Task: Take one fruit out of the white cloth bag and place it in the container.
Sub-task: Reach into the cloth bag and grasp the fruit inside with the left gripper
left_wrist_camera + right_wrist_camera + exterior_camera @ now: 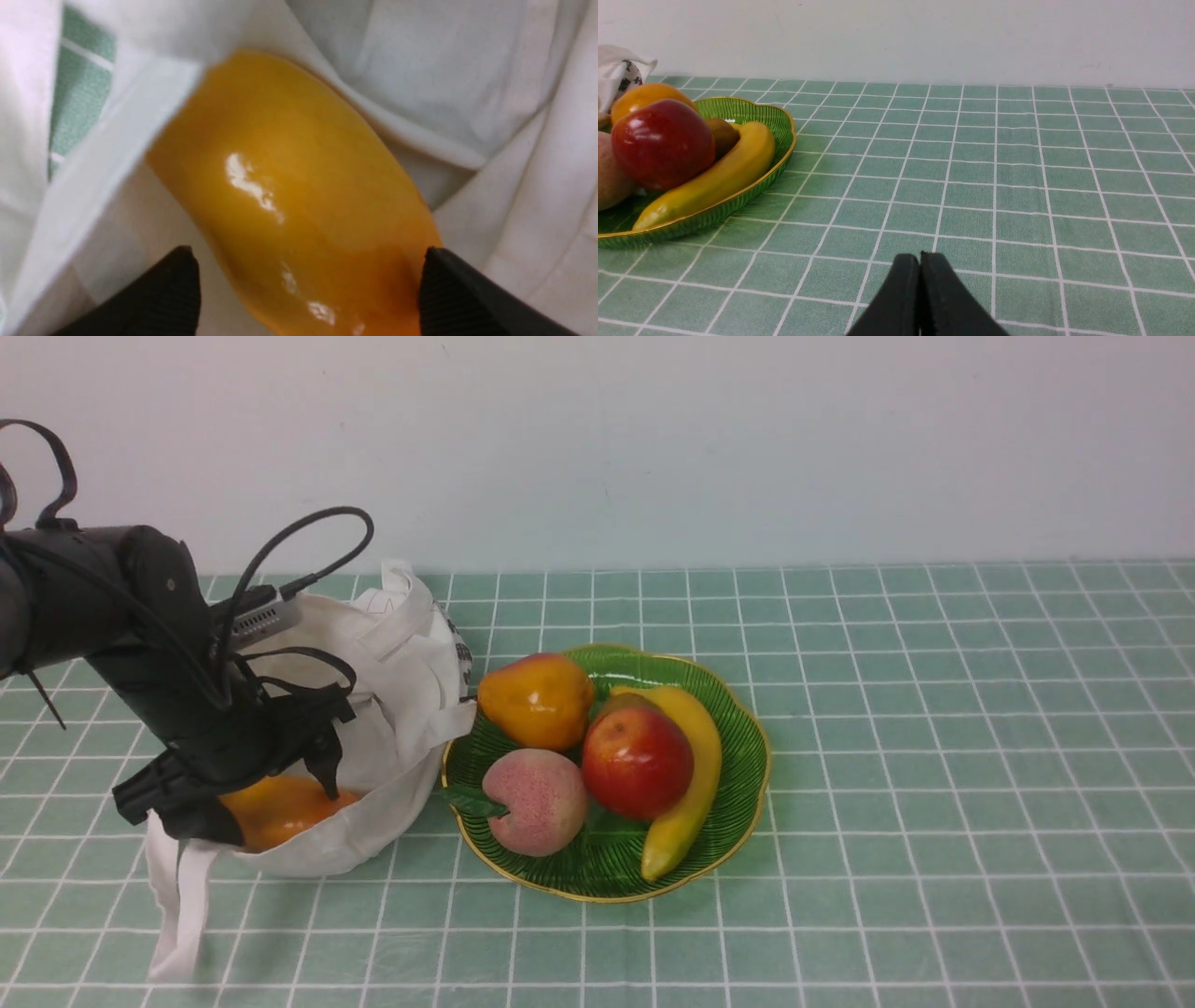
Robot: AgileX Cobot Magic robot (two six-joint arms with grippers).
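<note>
- I am seeing my left hand (266, 807) reaching down into the open mouth of the white cloth bag (401, 709), which is slumping at the left of the bench (934, 756).
- Its fingers (177, 289) are spreading wide, one on each side of the orange mango (289, 186), which is lying inside the bag near its near edge.
- The green leaf dish (738, 728) is sitting just right of the bag, carrying a pear (537, 700), a peach (537, 801), an apple (638, 756) and a banana (695, 775).
- My right hand (920, 275) is hovering low over the bench right of the dish, fingers pressed together, gripping nothing.
</note>
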